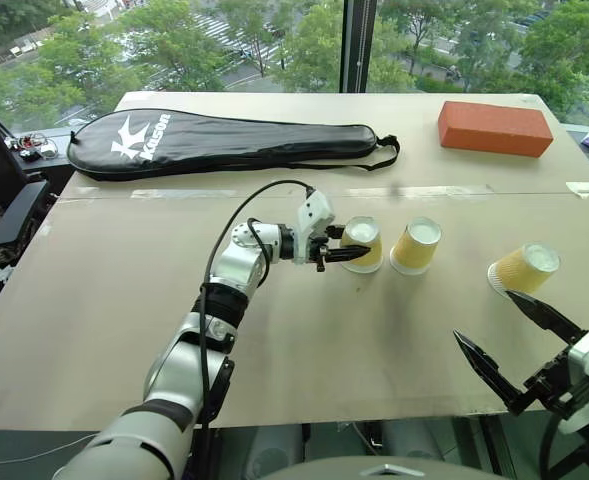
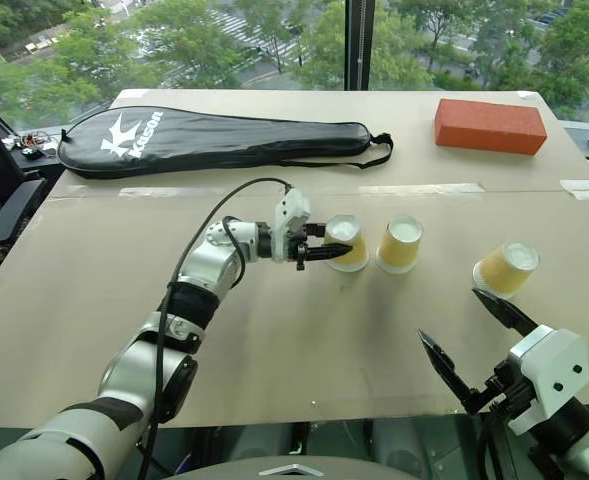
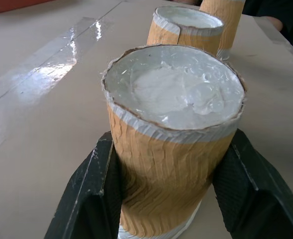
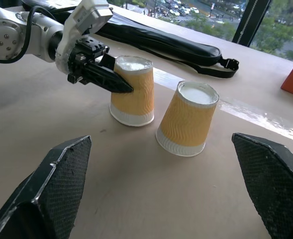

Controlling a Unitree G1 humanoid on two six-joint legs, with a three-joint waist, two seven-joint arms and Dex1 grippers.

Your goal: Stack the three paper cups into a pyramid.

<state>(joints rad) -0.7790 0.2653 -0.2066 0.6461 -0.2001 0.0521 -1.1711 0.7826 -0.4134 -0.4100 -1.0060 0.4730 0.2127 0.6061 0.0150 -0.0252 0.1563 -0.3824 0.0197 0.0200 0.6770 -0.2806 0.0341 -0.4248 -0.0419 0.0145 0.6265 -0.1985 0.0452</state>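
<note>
Here the left claw grips one upturned cup; right claw gapes, empty.

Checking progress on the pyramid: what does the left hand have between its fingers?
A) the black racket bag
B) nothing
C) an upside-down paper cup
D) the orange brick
C: the left hand is shut on the leftmost paper cup, which stands base-up on the table.

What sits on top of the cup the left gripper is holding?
Nothing. The held cup stands upside down on the table, its whitish base bare, the left gripper shut on its sides. Anything under it is covered.
</note>
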